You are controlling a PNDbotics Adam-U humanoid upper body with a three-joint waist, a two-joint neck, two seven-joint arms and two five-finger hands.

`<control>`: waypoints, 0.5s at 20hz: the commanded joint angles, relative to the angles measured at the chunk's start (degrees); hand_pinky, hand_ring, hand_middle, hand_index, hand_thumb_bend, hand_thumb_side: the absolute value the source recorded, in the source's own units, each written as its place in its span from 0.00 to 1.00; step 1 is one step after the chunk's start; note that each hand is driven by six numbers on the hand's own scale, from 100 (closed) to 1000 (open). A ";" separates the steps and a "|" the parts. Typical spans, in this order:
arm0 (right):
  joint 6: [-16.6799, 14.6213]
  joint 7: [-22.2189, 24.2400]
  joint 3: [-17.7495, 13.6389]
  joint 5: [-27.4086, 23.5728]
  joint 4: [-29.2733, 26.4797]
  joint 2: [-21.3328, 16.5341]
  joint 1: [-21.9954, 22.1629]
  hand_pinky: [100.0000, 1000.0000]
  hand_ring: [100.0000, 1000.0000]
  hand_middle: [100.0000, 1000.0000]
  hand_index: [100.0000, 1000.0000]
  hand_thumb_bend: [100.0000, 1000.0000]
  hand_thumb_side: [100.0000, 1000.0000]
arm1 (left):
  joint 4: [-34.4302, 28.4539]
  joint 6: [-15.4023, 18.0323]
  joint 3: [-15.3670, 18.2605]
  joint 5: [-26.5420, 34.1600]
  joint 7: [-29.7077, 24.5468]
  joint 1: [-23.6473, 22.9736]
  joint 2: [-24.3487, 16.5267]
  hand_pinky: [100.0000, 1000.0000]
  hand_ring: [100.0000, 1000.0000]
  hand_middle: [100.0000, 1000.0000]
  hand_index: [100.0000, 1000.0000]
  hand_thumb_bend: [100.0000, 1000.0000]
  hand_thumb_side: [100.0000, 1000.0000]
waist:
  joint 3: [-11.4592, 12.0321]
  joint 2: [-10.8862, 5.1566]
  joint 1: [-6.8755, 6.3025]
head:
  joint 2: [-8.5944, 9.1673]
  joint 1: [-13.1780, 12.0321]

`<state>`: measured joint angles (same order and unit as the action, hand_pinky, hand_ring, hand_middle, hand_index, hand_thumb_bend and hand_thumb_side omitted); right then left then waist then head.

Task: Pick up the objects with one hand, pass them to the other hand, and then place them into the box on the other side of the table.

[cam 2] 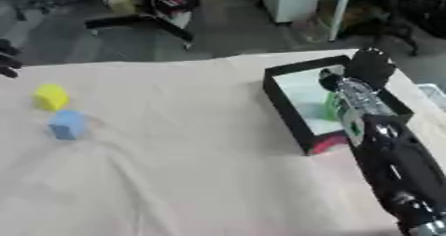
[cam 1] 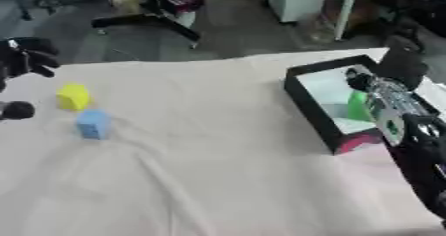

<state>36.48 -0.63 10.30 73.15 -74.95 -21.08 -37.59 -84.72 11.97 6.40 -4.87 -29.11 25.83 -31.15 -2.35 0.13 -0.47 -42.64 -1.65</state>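
Left eye view: the left hand point(cam 1: 26, 56) hovers with open fingers holding nothing, near a yellow block point(cam 1: 73, 96) and blue block point(cam 1: 92, 124) on the worktop point(cam 1: 218, 170). Right eye view: the right hand point(cam 2: 370, 66) reaches over the box point(cam 2: 292, 118), its grip unclear; a green piece point(cam 2: 332, 105) sits inside. Next, probably, the left hand picks up a block.

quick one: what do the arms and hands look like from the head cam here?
Right arm: glossy black shell on the lower part, a silver ribbed metallic section nearer the wrist with a small green marking on it, ending in a black right hand. Left hand: black, bulky, with a rounded black part below it at the view's left edge.
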 commanded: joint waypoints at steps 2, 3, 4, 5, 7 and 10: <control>-9.74 6.94 4.25 7.23 -15.59 2.44 1.53 0.60 0.82 0.76 0.90 0.28 0.32 | 4.64 1.22 0.39 -13.87 4.41 3.81 -4.90 0.73 0.67 0.65 0.82 0.98 0.41 | -0.53 -0.65 -0.36 | -1.29 -7.40; -11.39 8.32 5.10 8.19 -18.29 3.52 2.25 0.59 0.82 0.76 0.90 0.28 0.32 | 6.52 1.96 -0.34 -17.14 5.29 4.91 -5.92 0.74 0.67 0.65 0.83 0.97 0.41 | -0.73 -0.64 -0.43 | -1.38 -8.43; -12.78 9.50 5.96 8.97 -20.53 4.64 2.92 0.59 0.82 0.75 0.90 0.25 0.31 | 8.67 2.97 -1.56 -20.43 5.63 6.04 -7.17 0.78 0.69 0.66 0.83 0.89 0.37 | -0.93 -0.61 -0.54 | -1.43 -9.18; -13.99 10.47 6.80 9.62 -22.45 5.76 3.58 0.59 0.82 0.75 0.90 0.25 0.31 | 11.32 4.24 -3.04 -23.92 5.53 7.39 -8.40 0.78 0.69 0.66 0.84 0.89 0.36 | -1.14 -0.60 -0.62 | -1.45 -9.73; -15.68 11.80 8.30 10.10 -25.23 7.83 4.76 0.56 0.81 0.73 0.91 0.21 0.32 | 17.53 6.90 -6.08 -30.62 4.62 10.33 -10.14 0.81 0.70 0.67 0.85 0.80 0.30 | -1.45 -0.59 -0.75 | -1.47 -10.26; -16.72 12.15 10.01 9.51 -27.23 10.17 6.10 0.53 0.81 0.72 0.92 0.18 0.34 | 27.01 10.91 -9.84 -39.09 2.69 14.83 -10.64 0.85 0.71 0.67 0.85 0.68 0.23 | -1.76 -0.61 -0.75 | -1.31 -10.50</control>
<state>20.45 11.23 19.89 82.43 -100.04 -11.48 -30.74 -60.34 21.36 -2.42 -40.76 -25.97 39.32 -39.22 -4.04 0.13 -1.08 -43.79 -11.79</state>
